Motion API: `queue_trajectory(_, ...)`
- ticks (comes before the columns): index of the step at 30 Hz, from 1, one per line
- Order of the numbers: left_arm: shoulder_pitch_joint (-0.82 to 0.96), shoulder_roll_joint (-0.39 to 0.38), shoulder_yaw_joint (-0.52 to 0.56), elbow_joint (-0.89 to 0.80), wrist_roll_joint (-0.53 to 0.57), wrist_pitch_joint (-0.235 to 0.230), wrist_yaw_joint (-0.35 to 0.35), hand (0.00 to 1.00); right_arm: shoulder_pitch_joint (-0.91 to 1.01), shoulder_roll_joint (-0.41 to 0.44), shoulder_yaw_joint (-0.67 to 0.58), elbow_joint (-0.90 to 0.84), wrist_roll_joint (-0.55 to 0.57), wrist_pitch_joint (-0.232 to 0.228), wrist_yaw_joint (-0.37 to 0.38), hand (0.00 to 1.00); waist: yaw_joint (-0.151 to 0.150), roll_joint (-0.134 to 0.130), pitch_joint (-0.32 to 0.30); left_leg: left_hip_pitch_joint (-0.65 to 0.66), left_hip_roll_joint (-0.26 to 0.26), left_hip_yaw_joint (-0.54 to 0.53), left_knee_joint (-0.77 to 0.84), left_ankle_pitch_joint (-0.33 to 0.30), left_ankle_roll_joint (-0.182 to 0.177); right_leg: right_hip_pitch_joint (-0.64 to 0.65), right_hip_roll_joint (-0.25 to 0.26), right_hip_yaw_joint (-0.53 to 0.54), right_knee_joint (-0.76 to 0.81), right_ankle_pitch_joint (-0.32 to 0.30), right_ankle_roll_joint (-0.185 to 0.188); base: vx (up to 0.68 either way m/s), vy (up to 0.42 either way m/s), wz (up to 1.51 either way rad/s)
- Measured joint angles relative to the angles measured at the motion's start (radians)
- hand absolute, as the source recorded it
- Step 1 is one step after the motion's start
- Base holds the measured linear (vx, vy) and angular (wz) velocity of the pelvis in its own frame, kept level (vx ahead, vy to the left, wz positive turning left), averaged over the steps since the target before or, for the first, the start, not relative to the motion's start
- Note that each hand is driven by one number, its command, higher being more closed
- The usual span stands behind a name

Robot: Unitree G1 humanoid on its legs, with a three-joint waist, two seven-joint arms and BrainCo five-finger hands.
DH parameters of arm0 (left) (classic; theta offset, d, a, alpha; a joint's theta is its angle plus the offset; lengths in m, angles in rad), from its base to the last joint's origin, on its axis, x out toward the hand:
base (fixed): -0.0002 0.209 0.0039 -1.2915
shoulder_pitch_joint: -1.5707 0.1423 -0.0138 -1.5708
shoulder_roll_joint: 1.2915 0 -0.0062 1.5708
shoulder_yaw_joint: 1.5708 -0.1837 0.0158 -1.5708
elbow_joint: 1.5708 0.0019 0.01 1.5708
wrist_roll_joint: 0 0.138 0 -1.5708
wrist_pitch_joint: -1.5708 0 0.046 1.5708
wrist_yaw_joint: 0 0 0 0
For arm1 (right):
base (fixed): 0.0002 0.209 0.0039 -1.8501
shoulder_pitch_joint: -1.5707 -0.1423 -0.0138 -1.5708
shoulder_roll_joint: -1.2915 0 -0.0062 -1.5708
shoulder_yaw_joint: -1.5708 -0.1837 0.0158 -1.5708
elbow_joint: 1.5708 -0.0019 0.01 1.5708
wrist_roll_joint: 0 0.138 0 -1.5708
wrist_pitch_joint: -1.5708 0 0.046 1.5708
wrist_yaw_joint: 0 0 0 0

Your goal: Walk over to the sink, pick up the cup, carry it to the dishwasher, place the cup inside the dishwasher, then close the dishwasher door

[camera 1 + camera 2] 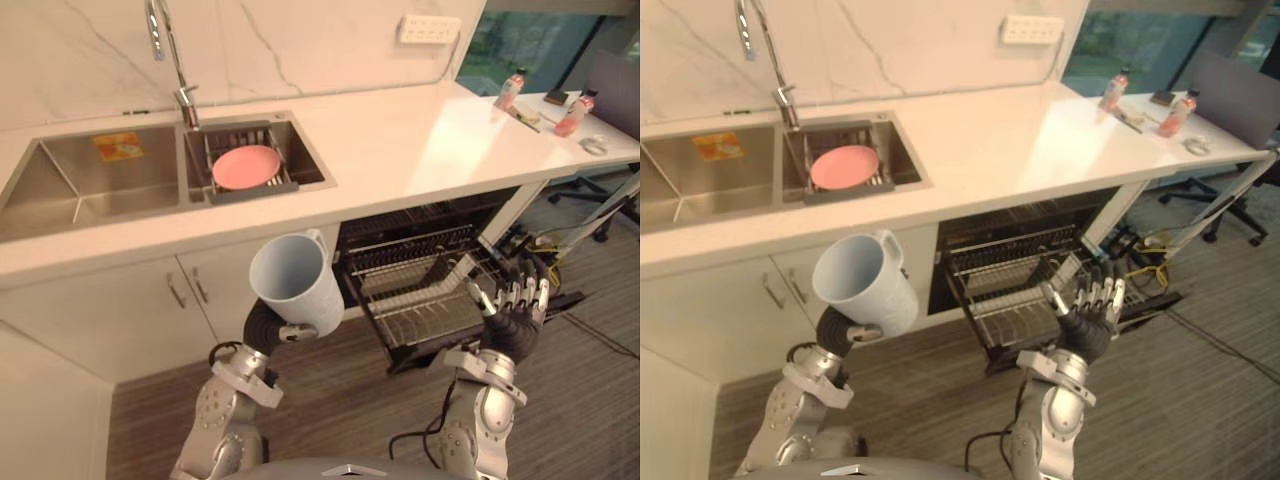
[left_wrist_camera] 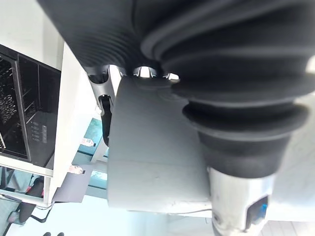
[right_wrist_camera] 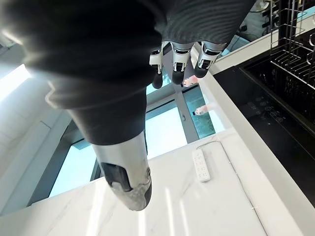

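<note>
A pale blue cup [image 1: 297, 281] with a handle is held up in my left hand [image 1: 264, 327], tilted, its mouth facing me, in front of the white cabinet doors below the sink. The left wrist view shows the cup's side [image 2: 152, 147] pressed against the fingers. To the right, the dishwasher [image 1: 425, 265] stands open with its wire rack [image 1: 420, 290] pulled out over the lowered door. My right hand [image 1: 516, 300] is raised in front of the rack's right end, fingers straight and holding nothing.
The steel double sink [image 1: 120, 175] holds a pink plate [image 1: 246, 166] in a drainer basket, under a tall faucet [image 1: 165, 50]. Bottles [image 1: 574, 112] stand at the white counter's far right end. An office chair [image 1: 600, 190] sits beyond on the wood floor.
</note>
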Motion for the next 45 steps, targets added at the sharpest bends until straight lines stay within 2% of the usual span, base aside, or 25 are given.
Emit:
queue_trajectory(1,0.003,0.005,0.013,-0.001,0.006,0.014,0.017,1.0,-0.007,-0.002,0.012,0.008,0.001,0.023,0.016,0.0,0.001,0.018,0.01,0.064,0.008,0.053,-0.052,0.002,0.021,-0.047,-0.039,-0.075,0.095,0.009,-0.032,0.07,0.255,-1.25)
queue_trajectory(2,0.003,0.005,0.017,-0.001,0.011,0.019,0.03,1.0,-0.009,-0.004,0.02,0.012,0.001,0.031,0.021,0.0,-0.001,0.024,0.007,0.097,0.015,0.074,-0.08,-0.001,0.033,-0.065,-0.045,-0.117,0.104,0.001,-0.043,0.05,0.24,-1.18)
queue_trajectory(4,0.0,0.004,0.018,-0.006,0.03,0.022,0.071,1.0,-0.01,-0.008,0.04,0.03,0.0,0.04,0.041,0.0,-0.011,0.05,-0.008,0.149,0.05,0.129,-0.146,0.007,0.031,-0.093,-0.009,-0.24,0.02,-0.024,-0.052,0.08,0.194,-0.91)
queue_trajectory(6,-0.012,0.01,0.033,-0.015,0.043,0.024,0.126,1.0,-0.013,-0.012,0.069,0.031,0.001,0.045,0.06,0.0,-0.019,0.041,-0.015,0.16,0.081,0.194,-0.197,0.019,0.007,-0.091,0.077,-0.336,-0.28,-0.023,-0.065,0.11,0.107,-0.91)
queue_trajectory(7,-0.016,0.014,0.039,-0.015,0.048,0.026,0.137,1.0,-0.016,-0.011,0.07,0.031,0.001,0.045,0.065,0.0,-0.019,0.034,-0.017,0.164,0.081,0.206,-0.201,0.019,0.004,-0.088,0.09,-0.35,-0.363,-0.002,-0.083,0.15,-0.01,-0.72)
queue_trajectory(8,-0.027,0.019,0.052,-0.009,0.048,0.031,0.155,1.0,-0.025,-0.016,0.066,0.031,0.004,0.045,0.068,0.0,-0.029,0.028,-0.012,0.164,0.086,0.226,-0.192,0.02,0.006,-0.067,0.104,-0.357,-0.461,0.12,-0.108,0.18,-0.033,-0.57)
queue_trajectory(9,-0.031,0.015,0.065,-0.002,0.049,0.034,0.167,1.0,-0.039,-0.026,0.065,0.035,0.01,0.045,0.072,0.0,-0.029,0.04,-0.006,0.175,0.106,0.236,-0.184,0.022,0.003,-0.046,0.131,-0.366,-0.501,0.166,-0.111,0.18,-0.035,-0.61)
queue_trajectory(13,-0.039,-0.007,0.131,-0.003,0.073,0.034,0.176,1.0,-0.107,-0.074,0.066,0.035,0.011,0.054,0.126,0.0,-0.022,0.085,0.014,0.255,0.113,0.275,-0.267,0.021,-0.013,-0.016,0.161,-0.38,-0.55,0.2,-0.128,0.09,-0.026,-0.6)
queue_trajectory(17,-0.047,-0.019,0.132,-0.005,0.122,0.029,0.197,1.0,-0.133,-0.09,0.076,0.035,0.023,0.094,0.181,0.0,-0.021,0.081,0.018,0.28,0.117,0.286,-0.296,0.02,-0.019,0.031,0.185,-0.372,-0.642,0.255,-0.125,0.0,0.019,-0.14)
queue_trajectory(20,-0.046,-0.011,0.136,-0.005,0.208,0.01,0.28,1.0,-0.149,-0.092,0.117,0.031,0.109,0.137,0.295,0.0,-0.017,0.073,0.022,0.275,0.12,0.302,-0.279,-0.01,-0.039,0.04,0.192,-0.354,-0.685,0.266,-0.123,-0.05,0.024,-0.18)
queue_trajectory(22,-0.045,-0.014,0.152,-0.005,0.273,0.008,0.342,1.0,-0.154,-0.102,0.145,0.031,0.155,0.17,0.369,0.0,-0.018,0.08,0.024,0.247,0.142,0.3,-0.226,-0.042,-0.049,0.041,0.203,-0.356,-0.675,0.25,-0.123,0.01,-0.017,0.0)
queue_trajectory(24,-0.03,-0.012,0.173,0.01,0.413,0.008,0.442,1.0,-0.163,-0.147,0.188,0.027,0.201,0.206,0.452,0.0,-0.012,0.112,0.018,0.213,0.203,0.292,-0.126,-0.086,-0.078,0.057,0.242,-0.383,-0.666,0.199,-0.15,0.12,-0.083,0.06)
queue_trajectory(25,-0.031,-0.011,0.183,0.016,0.443,0.008,0.46,1.0,-0.169,-0.155,0.19,0.024,0.21,0.205,0.469,0.0,-0.012,0.103,0.015,0.188,0.221,0.271,-0.047,-0.091,-0.075,0.065,0.253,-0.388,-0.672,0.189,-0.151,0.18,-0.109,0.3)
queue_trajectory(26,-0.04,-0.015,0.197,0.053,0.497,0.009,0.498,1.0,-0.178,-0.171,0.187,0.025,0.241,0.208,0.494,0.0,-0.014,0.126,0.028,0.094,0.27,0.219,0.152,-0.077,-0.078,0.076,0.274,-0.409,-0.679,0.174,-0.166,0.2,-0.082,0.32)
queue_trajectory(27,-0.034,-0.023,0.212,0.079,0.551,0.014,0.534,1.0,-0.188,-0.18,0.185,0.025,0.266,0.219,0.515,0.0,-0.009,0.127,0.037,0.008,0.293,0.167,0.336,0.001,-0.081,0.111,0.282,-0.41,-0.692,0.168,-0.177,0.14,-0.065,0.17)
queue_trajectory(29,-0.017,-0.033,0.218,0.089,0.62,0.018,0.582,1.0,-0.196,-0.181,0.189,0.026,0.293,0.222,0.534,0.0,0.014,0.137,0.05,-0.038,0.268,0.127,0.346,-0.036,-0.124,0.158,0.262,-0.404,-0.7,0.16,-0.176,0.19,0.016,-0.13)
queue_trajectory(31,-0.023,-0.035,0.218,0.087,0.673,0.018,0.624,1.0,-0.199,-0.181,0.193,0.026,0.294,0.222,0.546,0.0,0.014,0.138,0.049,-0.049,0.223,0.136,0.177,-0.053,-0.122,0.178,0.228,-0.406,-0.704,0.156,-0.156,0.2,0.077,-0.04)
queue_trajectory(32,-0.032,-0.038,0.218,0.081,0.708,0.019,0.662,1.0,-0.202,-0.181,0.217,0.026,0.295,0.222,0.547,0.0,0.012,0.141,0.049,-0.049,0.192,0.136,0.046,-0.031,-0.119,0.188,0.204,-0.403,-0.704,0.153,-0.139,0.26,0.164,-0.06)
queue_trajectory(34,-0.059,-0.051,0.206,0.078,0.761,0.034,0.719,1.0,-0.201,-0.18,0.275,0.027,0.292,0.222,0.548,0.0,0.01,0.15,0.043,-0.036,0.175,0.126,-0.14,0.092,-0.11,0.195,0.192,-0.394,-0.704,0.145,-0.116,0.22,0.161,-0.14)
queue_trajectory(35,-0.074,-0.057,0.197,0.08,0.783,0.045,0.741,1.0,-0.202,-0.178,0.307,0.027,0.291,0.223,0.548,0.0,0.013,0.155,0.043,-0.018,0.175,0.128,-0.187,0.222,-0.084,0.201,0.197,-0.375,-0.705,0.137,-0.1,0.15,0.136,-0.27)
queue_trajectory(36,-0.104,-0.054,0.191,0.095,0.816,0.065,0.776,1.0,-0.202,-0.165,0.342,0.032,0.291,0.226,0.55,0.0,0.011,0.135,0.043,0.022,0.147,0.14,-0.231,0.23,-0.054,0.208,0.172,-0.352,-0.706,0.134,-0.095,0.21,0.186,-0.22)
queue_trajectory(37,-0.141,-0.049,0.189,0.116,0.835,0.084,0.813,1.0,-0.204,-0.145,0.374,0.027,0.29,0.229,0.562,0.0,0.005,0.102,0.044,0.043,0.117,0.155,-0.284,0.25,-0.04,0.202,0.144,-0.347,-0.704,0.128,-0.087,0.15,0.13,-0.1)
queue_trajectory(39,-0.186,-0.044,0.184,0.131,0.834,0.12,0.859,1.0,-0.212,-0.122,0.382,0.026,0.292,0.249,0.57,0.0,0.0,0.079,0.05,0.06,0.091,0.167,-0.327,0.268,-0.026,0.195,0.12,-0.347,-0.699,0.125,-0.081,0.13,0.1,0.01)
queue_trajectory(43,-0.196,-0.046,0.165,0.132,0.834,0.153,0.94,1.0,-0.221,-0.117,0.428,0.026,0.288,0.277,0.567,0.0,0.001,0.077,0.049,0.085,0.07,0.177,-0.361,0.27,-0.02,0.191,0.106,-0.338,-0.696,0.125,-0.081,0.06,0.036,-0.07)
queue_trajectory(45,-0.196,-0.049,0.153,0.132,0.834,0.163,0.947,1.0,-0.225,-0.117,0.456,0.026,0.269,0.287,0.56,0.0,0.002,0.077,0.049,0.09,0.07,0.18,-0.366,0.271,-0.022,0.19,0.104,-0.332,-0.698,0.124,-0.08,-0.01,-0.021,-0.1)
